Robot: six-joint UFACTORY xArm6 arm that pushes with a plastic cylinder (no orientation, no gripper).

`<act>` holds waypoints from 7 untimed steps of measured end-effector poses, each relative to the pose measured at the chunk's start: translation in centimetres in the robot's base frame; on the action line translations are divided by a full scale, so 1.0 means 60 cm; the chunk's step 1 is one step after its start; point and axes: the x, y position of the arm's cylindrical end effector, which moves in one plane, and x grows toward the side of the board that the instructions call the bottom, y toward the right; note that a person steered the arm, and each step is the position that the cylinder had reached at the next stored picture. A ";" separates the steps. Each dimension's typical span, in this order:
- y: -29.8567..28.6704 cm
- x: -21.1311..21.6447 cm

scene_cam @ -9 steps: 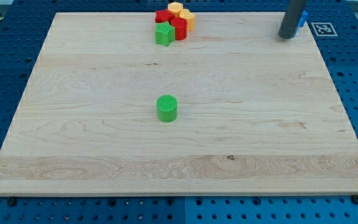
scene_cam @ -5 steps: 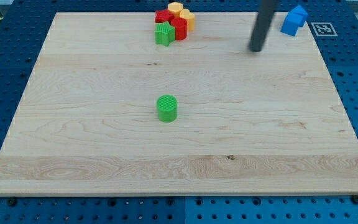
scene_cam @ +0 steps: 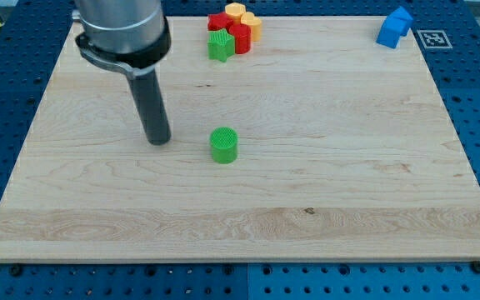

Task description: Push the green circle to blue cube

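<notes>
One green circle (scene_cam: 223,144) sits near mid-board on the wooden board (scene_cam: 348,183), standing alone w/ bare wood all round it. My tip (scene_cam: 158,141) is down on the board at about 9 o'clock from the green circle, near it but not touching; a strip of wood shows btwn rod and block. No jaws on this rig, so nothing to report as apart or together: it's just a straight dark rod under a wide grey collar, which comes in from the view's top-left and stands close to upright. Blue cube (scene_cam: 395,27) is far off at roughly 2 o'clock from the green circle, up by the board's top-right corner, just beside a black-and-white marker tag (scene_cam: 432,38) on the blue pegboard bench (scene_cam: 7,117). At 12 o'clock from the green circle, along the top edge, is a tight cluster: green star (scene_cam: 219,46) at its lower left, red blocks (scene_cam: 236,35) touching it (shapes hard to tell apart), yellow blocks (scene_cam: 245,17) behind those, shapes unclear. Cluster & blue cube are well apart from each other, and my tip is well apart from both.
</notes>
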 end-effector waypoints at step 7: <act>0.222 -0.067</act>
